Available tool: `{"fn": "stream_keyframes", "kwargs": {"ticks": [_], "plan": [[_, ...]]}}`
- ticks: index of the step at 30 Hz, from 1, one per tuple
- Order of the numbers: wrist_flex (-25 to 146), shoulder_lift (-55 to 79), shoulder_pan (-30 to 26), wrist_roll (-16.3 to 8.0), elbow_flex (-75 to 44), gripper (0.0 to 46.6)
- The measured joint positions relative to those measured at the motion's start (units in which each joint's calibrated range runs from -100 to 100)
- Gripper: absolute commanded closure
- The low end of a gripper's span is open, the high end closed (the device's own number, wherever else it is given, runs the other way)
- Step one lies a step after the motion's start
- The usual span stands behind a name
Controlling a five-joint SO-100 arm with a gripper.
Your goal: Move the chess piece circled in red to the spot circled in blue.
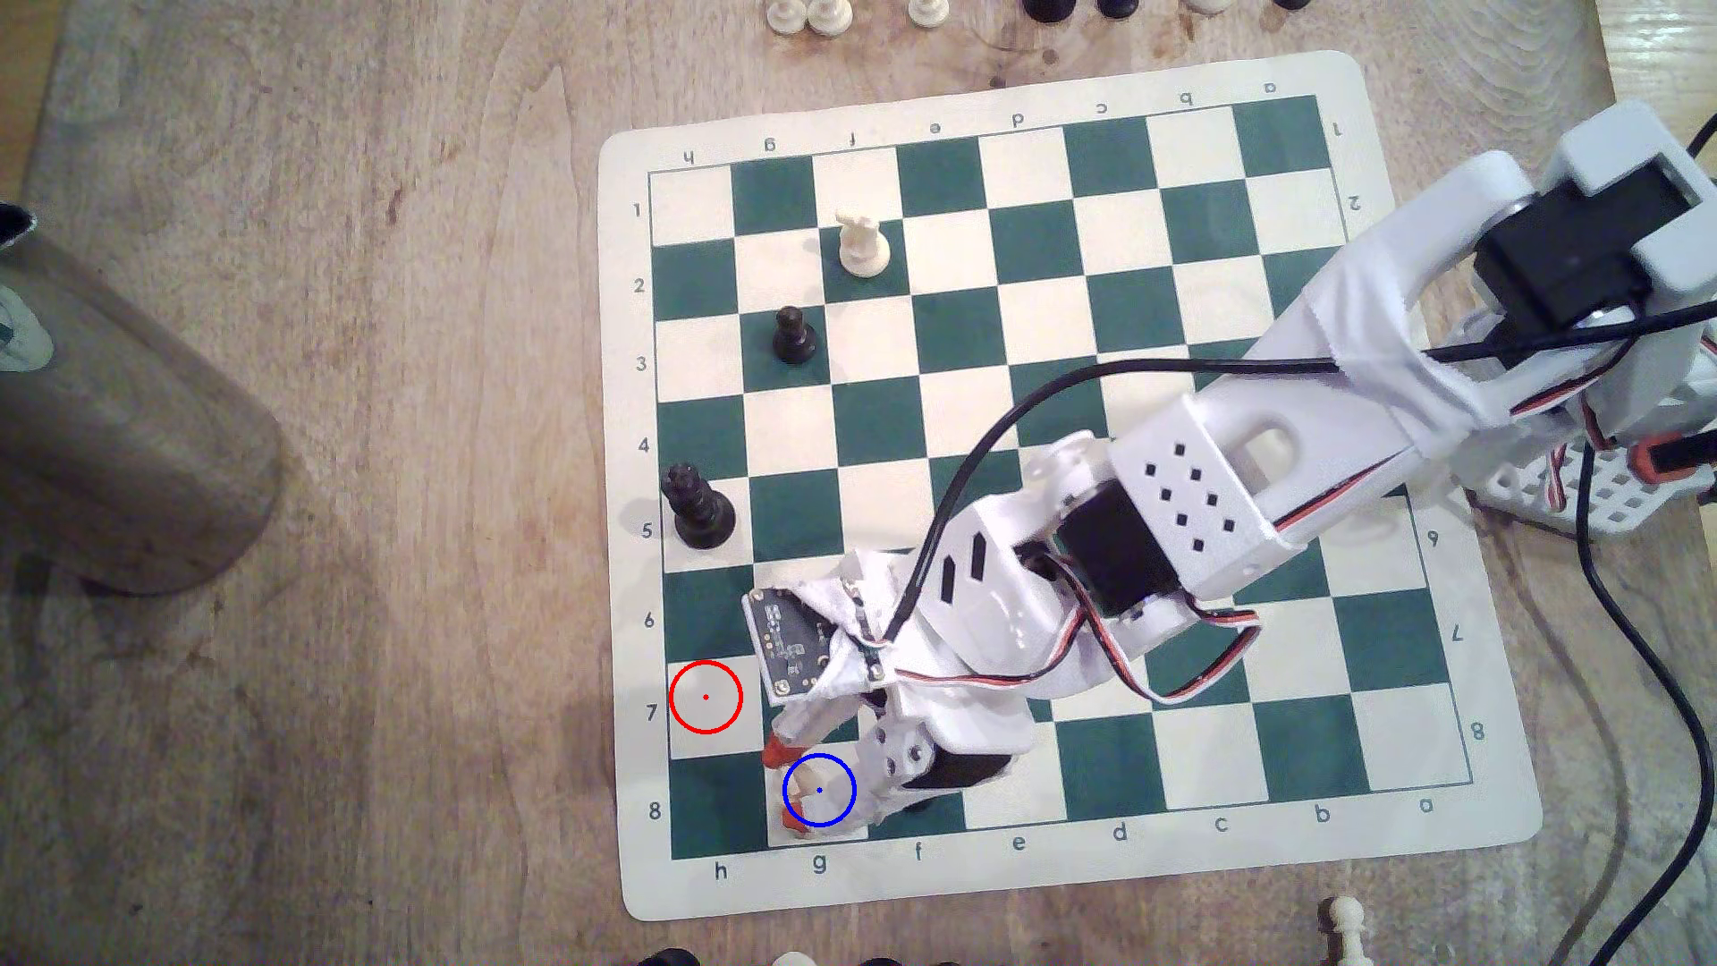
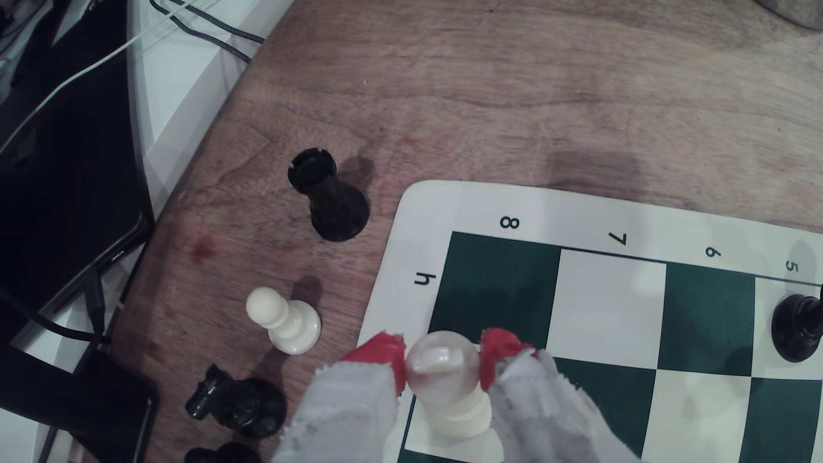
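1. The gripper (image 2: 443, 363) pinched the cream pawn's (image 2: 445, 378) head between its red fingertips (image 2: 385, 351), over the blue-ringed square (image 1: 841, 806) at the board's (image 1: 1449, 817) near-left corner in the exterior view.
2. Risk: whether the base was seated couldn't be told; opening early could topple it.
3. A sticking pad might drag it off-centre.

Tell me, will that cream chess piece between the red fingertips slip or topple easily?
The cream pawn looks like smooth, glossy plastic, so it might slip. The gripper pinches only its rounded head, which probably lets it swivel. Its broad base should resist tipping once set on the blue-ringed square.
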Motion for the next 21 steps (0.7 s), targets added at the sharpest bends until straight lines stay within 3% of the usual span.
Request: {"fn": "stream_keyframes", "kwargs": {"ticks": [4, 5, 7, 10, 21], "plan": [[0.0, 0.59, 0.0, 0.0, 0.0, 45.9], [0.0, 0.75, 0.0, 0.0, 0.0, 37.1], [0.0, 0.75, 0.0, 0.0, 0.0, 30.2], [0.08, 0.75, 0.0, 0.0, 0.0, 26.0], [15.86, 0.84, 0.81, -0.15, -6.42, 24.3]]}}
